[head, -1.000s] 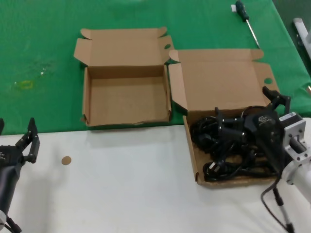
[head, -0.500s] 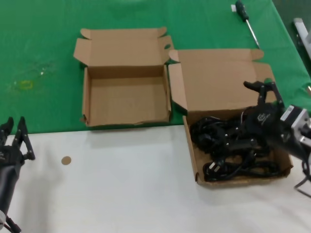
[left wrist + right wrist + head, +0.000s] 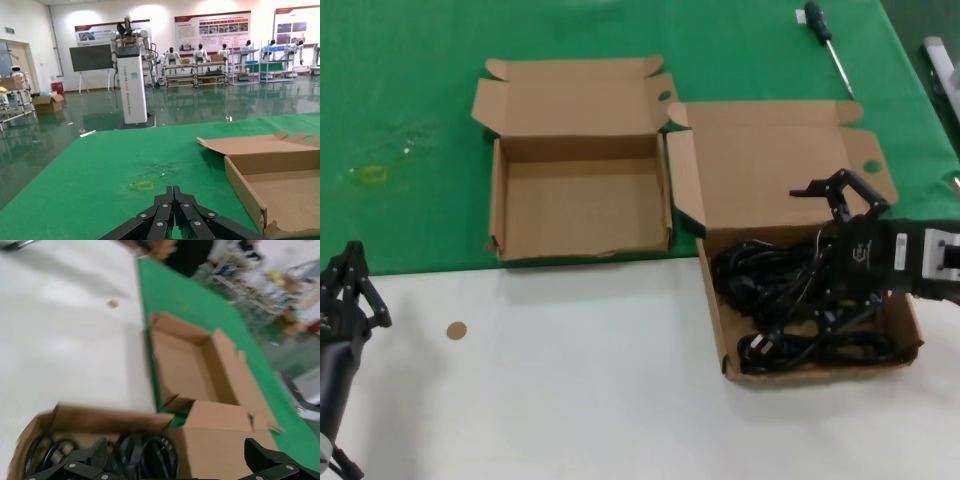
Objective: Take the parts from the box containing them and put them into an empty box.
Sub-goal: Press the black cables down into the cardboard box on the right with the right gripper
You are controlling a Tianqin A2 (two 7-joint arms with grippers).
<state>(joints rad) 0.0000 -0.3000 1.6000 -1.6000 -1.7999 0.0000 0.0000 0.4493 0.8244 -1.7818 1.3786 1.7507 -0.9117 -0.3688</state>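
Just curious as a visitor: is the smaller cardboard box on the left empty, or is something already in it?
Empty. The smaller box shows only bare cardboard floor; all the black cords lie in the larger box.

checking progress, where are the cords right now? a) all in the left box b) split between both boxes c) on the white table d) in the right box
d, the cords all lie in the right box, under the open right end effector; the left box holds nothing.

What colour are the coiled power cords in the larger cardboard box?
Black; the coiled power cords show best in the head view, against the brown larger cardboard box.
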